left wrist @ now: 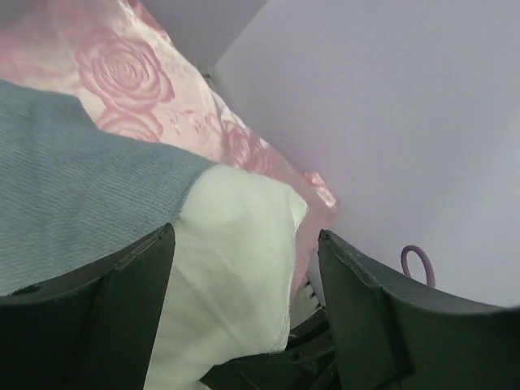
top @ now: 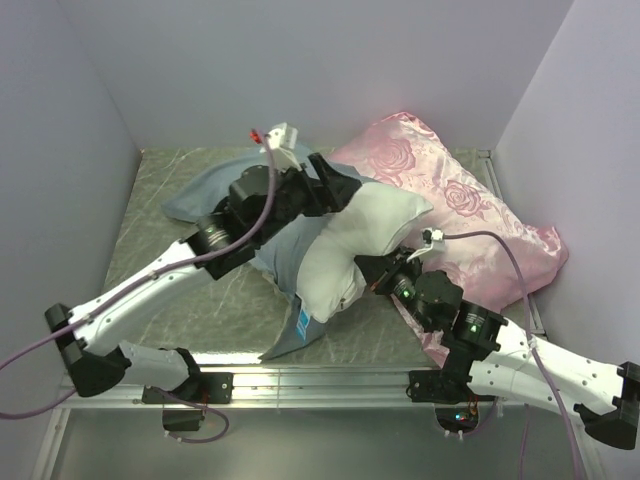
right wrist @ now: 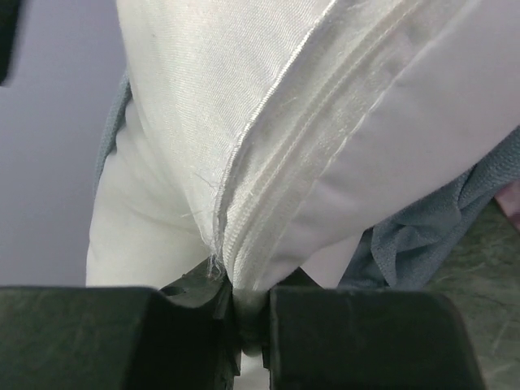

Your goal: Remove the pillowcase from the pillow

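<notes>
Right gripper: clamped tight on the pillow's white seam edge, at its 4 o'clock side.
Left gripper: jaws spread wide over the pillow's 11 o'clock end, gripping nothing.
Pillow: mid-table, only its right end bared.
Pillowcase: grey-blue side showing, still over the pillow's left part, reaching toward 9 o'clock, a flap trailing to 7 o'clock.
Pink rose cushion: touching the pillow at 2 o'clock.
</notes>
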Motion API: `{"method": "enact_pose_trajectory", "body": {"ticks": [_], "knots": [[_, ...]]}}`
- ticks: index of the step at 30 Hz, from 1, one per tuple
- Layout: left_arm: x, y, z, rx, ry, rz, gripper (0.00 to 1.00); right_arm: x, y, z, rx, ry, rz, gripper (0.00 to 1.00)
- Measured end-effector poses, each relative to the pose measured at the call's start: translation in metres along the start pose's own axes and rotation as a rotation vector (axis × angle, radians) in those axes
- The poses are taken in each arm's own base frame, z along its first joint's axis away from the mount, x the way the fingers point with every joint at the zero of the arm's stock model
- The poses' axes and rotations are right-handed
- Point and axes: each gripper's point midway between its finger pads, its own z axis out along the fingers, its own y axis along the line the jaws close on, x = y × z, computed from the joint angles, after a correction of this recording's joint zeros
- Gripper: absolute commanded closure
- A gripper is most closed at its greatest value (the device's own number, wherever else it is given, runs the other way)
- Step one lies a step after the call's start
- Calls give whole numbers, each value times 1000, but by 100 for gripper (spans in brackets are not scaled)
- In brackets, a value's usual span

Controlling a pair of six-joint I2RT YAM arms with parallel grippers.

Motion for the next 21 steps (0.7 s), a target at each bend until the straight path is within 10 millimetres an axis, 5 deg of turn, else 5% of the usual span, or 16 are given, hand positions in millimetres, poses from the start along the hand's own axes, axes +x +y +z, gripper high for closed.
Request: {"method": "enact_pose_trajectory", "body": {"ticks": [6,10,15,21], "knots": [[-57,16,-53,-110,-175,13,22,-4,-4,-6,47,32,-47,100],[-78,87,-87,-299,-284,-64,18,-14,5,-8,57,42,-70,100],[-50,221,-116,-633,-310,-189,17,-24,16,-11,45,48,-79,100],[6,317,-135,-780,-247,-408,18,-21,18,-11,50,73,-96,100]]}}
